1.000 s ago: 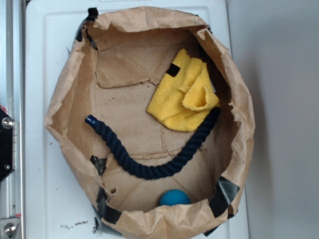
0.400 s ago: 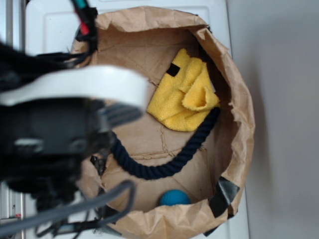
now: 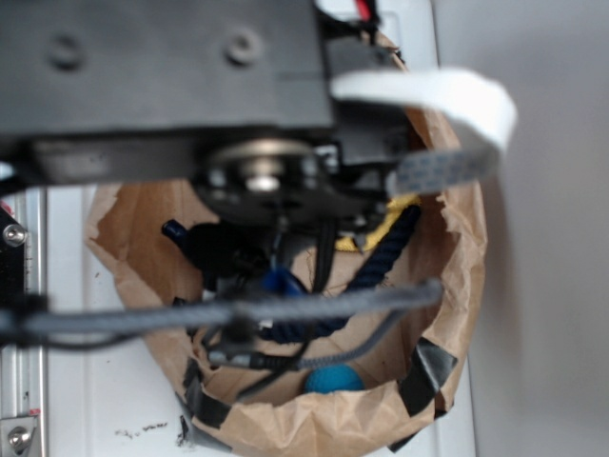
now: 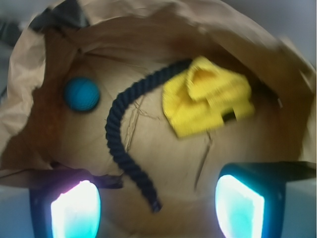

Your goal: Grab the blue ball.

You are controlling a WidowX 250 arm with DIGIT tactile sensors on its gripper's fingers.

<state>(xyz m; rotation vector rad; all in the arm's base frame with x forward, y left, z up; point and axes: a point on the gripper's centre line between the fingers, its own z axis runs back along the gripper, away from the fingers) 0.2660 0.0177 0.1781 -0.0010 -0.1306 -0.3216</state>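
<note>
- The blue ball [image 4: 81, 93] sits at the bottom of the brown paper bag [image 4: 25, 74], tucked close to the bag's wall. In the wrist view it is up and to the left, off to one side of the gripper [image 4: 157, 206].
- The gripper's two fingers [image 4: 74, 210] are spread wide apart with nothing between them. They glow bright at the bottom of the wrist view.
- The dark rope [image 4: 121, 134] lies between the gripper and the ball. If the gripper goes straight down from here, it could pinch the rope and not the ball.
- The ball is round, so a bump from one finger could make it roll away along the bag floor.
- The ball is so near the crinkly wall that a finger could catch the paper and squash or tear it, or drag the whole bag.
- The yellow cloth [image 4: 208, 101] is well away from the ball, so it is probably not a problem.
- From the outside view the arm [image 3: 162, 86] covers most of the bag and the picture is blurry, so I cannot tell how high the gripper is. Only a bit of the ball [image 3: 333, 379] shows there.
</note>
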